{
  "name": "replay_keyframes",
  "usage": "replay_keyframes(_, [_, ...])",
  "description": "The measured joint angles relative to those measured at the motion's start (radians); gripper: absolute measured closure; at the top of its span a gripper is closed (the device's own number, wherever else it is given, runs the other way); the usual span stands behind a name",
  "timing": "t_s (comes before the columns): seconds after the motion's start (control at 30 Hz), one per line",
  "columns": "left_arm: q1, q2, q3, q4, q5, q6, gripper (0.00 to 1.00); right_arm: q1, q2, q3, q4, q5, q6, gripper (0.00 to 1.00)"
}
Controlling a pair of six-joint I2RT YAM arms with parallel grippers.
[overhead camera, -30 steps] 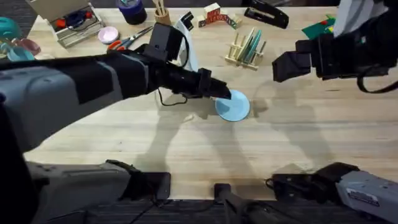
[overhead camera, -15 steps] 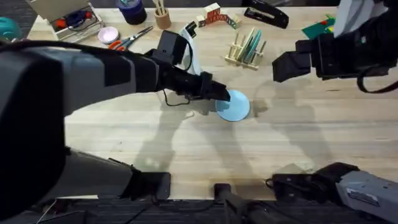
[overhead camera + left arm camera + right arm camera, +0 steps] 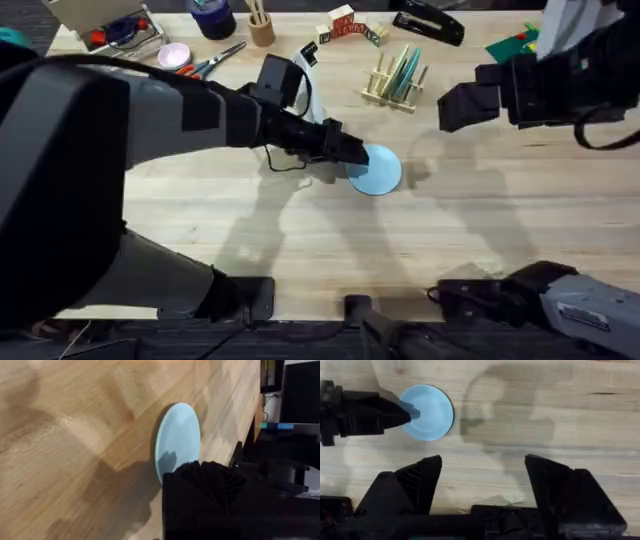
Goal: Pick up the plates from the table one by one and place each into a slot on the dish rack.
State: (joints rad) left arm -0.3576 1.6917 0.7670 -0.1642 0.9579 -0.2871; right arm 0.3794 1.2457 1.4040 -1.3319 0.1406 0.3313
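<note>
The left gripper [image 3: 362, 154] is shut and empty over the edge of the round light blue plate [image 3: 378, 171], mid-frame. It looks thin, slippery; grab the rim. The right gripper [image 3: 482, 477] is spread wide.

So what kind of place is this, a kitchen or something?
Likely a workshop or lab bench, not a kitchen: a wooden table with scissors, a stapler, toy blocks and a small dish rack.
</note>
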Motion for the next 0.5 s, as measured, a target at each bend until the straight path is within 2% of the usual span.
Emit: replay_keyframes(0.5, [0.0, 0.037, -0.01, 0.018, -0.016, 0.0, 0.959, 0.0, 0.0, 0.0, 0.0, 0.0, 0.0, 0.006])
